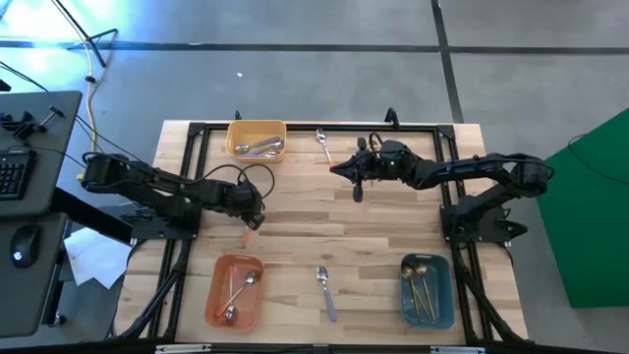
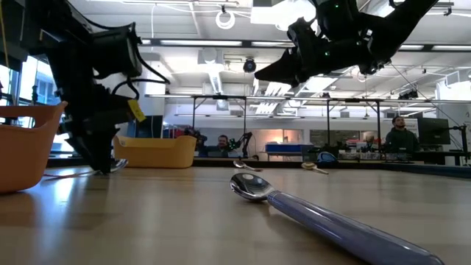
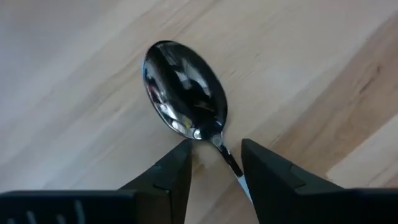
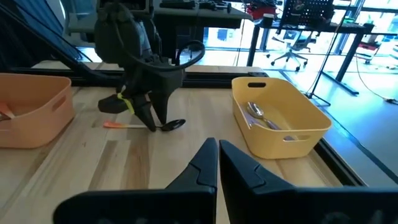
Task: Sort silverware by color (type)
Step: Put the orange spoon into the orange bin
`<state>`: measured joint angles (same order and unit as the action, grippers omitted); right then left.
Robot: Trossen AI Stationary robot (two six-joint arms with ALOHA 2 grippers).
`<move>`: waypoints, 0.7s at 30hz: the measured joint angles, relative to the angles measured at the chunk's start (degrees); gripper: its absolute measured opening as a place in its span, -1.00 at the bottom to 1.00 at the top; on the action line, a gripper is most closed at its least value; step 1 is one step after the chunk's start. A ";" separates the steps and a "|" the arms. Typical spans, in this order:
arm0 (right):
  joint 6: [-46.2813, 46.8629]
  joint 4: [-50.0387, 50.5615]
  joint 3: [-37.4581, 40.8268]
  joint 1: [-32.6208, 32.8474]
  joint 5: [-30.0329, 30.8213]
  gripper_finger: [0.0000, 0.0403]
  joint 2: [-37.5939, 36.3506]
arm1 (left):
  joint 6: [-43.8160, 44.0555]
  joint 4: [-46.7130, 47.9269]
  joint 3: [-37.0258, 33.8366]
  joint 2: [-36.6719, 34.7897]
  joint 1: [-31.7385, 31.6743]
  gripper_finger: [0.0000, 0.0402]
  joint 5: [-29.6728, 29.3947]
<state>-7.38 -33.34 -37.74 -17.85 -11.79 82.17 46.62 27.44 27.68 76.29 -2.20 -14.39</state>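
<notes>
Your left gripper (image 3: 214,163) sits low over the table (image 1: 295,221), fingers straddling the neck of an orange-handled spoon (image 1: 247,236) that lies flat on the wood. In the left wrist view the silver bowl points away from the tips and the thin neck runs down between them with a gap on each side, so the fingers are parted and nothing is clamped. Judging by that, the spoon is either just let go or lined up for a pinch; you cannot tell which from here.

On the table's clock face as seen from above, this spoon is near 9 o'clock, just off the left gripper's tip. The orange bin (image 1: 234,290) at about 7 o'clock already holds like spoons, so that looks like its proper home. The yellow bin (image 1: 257,139) at 11 holds lavender-handled ones, and the blue bin (image 1: 428,289) at 5 holds gold ones. Two other spoons are still loose: a lavender-handled one (image 1: 326,292) near 6, an orange-handled one near 12.

The left arm reaches in from the 9 o'clock side, wrist pitched steeply down so the fingers meet the wood almost upright. Your right gripper (image 4: 217,163) hangs raised near 1 o'clock, fingers pressed together on nothing, arm stretched in from 3.
</notes>
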 joint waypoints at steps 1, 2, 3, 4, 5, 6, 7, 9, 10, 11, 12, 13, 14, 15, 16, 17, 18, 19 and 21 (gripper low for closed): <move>0.19 0.04 0.00 0.00 0.02 -1.00 0.00 | -1.42 -0.23 -0.22 0.00 -0.04 -0.38 0.04; 0.79 0.00 0.00 0.00 0.02 -1.00 0.00 | -3.34 -0.23 -0.26 0.00 -0.04 -0.41 0.22; 0.97 0.00 0.00 0.00 0.00 -1.00 0.00 | -5.01 -0.20 -0.26 0.10 0.19 -0.44 0.17; 1.10 -0.02 0.00 0.00 0.02 -1.00 0.00 | -6.25 -0.22 -0.28 0.12 0.41 -0.48 -0.01; 1.02 -0.07 0.00 0.00 0.02 -1.00 0.00 | -7.21 -0.20 -0.28 0.13 0.48 -0.51 -0.05; 1.00 -0.18 0.00 0.00 0.02 -1.00 0.00 | -8.18 -0.19 -0.30 0.14 0.48 -0.56 0.02; 1.02 -0.36 0.00 0.00 0.04 -1.00 0.00 | -9.25 -0.26 -0.31 0.15 0.48 -0.61 0.23; 0.98 -0.77 0.00 0.00 0.17 -1.00 0.00 | -12.09 -0.62 -0.33 0.18 0.45 -0.72 1.32; 1.00 -0.77 0.00 0.00 0.17 -1.00 0.00 | -13.82 -0.89 -0.33 0.18 0.43 -0.78 2.27; 1.00 -0.77 0.00 0.00 0.17 -1.00 0.00 | -15.16 -1.35 -0.33 0.18 0.36 -0.84 3.51; 1.00 -0.73 0.00 0.00 0.17 -1.00 0.00 | -15.88 -1.61 -0.33 0.18 0.31 -0.89 4.38; 1.07 -0.63 0.00 0.00 0.17 -1.00 0.00 | -16.45 -1.70 -0.28 0.18 0.31 -0.94 4.68; 1.14 -0.40 0.00 0.00 0.17 -1.00 0.00 | -16.79 -1.49 0.00 0.18 0.31 -0.96 4.89; 1.27 -0.17 0.00 0.00 0.17 -1.00 0.00 | -17.38 -0.86 0.63 0.22 0.28 -0.97 5.08; 1.35 0.04 0.00 0.00 0.15 -1.00 0.01 | -18.30 0.22 1.37 0.27 0.28 -0.97 5.24; 1.35 0.16 0.00 0.00 0.15 -1.00 0.02 | -19.14 1.72 2.52 0.42 0.33 -0.96 5.88; 1.35 0.24 0.00 0.00 0.15 -1.00 0.02 | -20.00 3.24 3.71 0.65 0.38 -0.97 6.90; 1.20 0.25 0.00 0.00 0.15 -1.00 0.02 | -20.64 5.32 4.92 0.60 0.48 -0.97 8.22; 0.96 0.26 0.00 0.00 0.15 -1.00 0.02 | -21.49 7.32 8.31 0.59 0.56 -0.98 8.54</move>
<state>-6.42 -33.08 -37.74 -17.85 -11.64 82.19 25.13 34.77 36.00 76.88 -1.63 -5.86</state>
